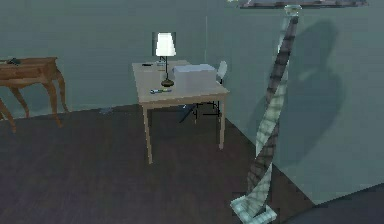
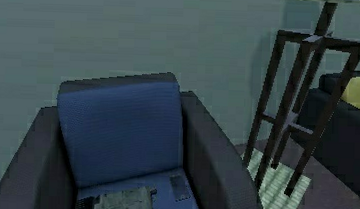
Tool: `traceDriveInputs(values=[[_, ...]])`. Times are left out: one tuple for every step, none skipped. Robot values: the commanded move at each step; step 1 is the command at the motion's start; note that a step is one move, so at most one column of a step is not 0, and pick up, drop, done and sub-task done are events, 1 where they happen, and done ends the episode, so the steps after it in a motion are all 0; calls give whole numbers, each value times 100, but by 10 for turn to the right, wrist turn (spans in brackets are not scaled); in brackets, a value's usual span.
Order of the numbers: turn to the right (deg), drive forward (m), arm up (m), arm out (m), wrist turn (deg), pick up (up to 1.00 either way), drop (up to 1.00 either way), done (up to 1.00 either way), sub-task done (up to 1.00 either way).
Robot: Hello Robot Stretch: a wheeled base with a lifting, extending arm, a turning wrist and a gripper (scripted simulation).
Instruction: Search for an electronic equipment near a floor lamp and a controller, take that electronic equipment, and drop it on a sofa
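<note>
Teal walls behind, pale wooden worktop (image 1: 190, 92) upper centre carries a grey boxy device (image 1: 196, 72), probably rigid, grip its edge; fingers' state, cannot tell.

Two tables: a pale table (image 1: 195, 90) and a brown table (image 1: 30, 70) to its left. One table lamp (image 1: 165, 45) on the pale table; one floor lamp (image 1: 275, 110) to its right. One blue armchair (image 2: 122, 126); one wooden stand (image 2: 315, 40).
</note>
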Motion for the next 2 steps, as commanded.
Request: traceDriveInputs(values=[[0,0,0,42,0,0,0,0,0],[0,0,0,0,450,0,0,0,0]])
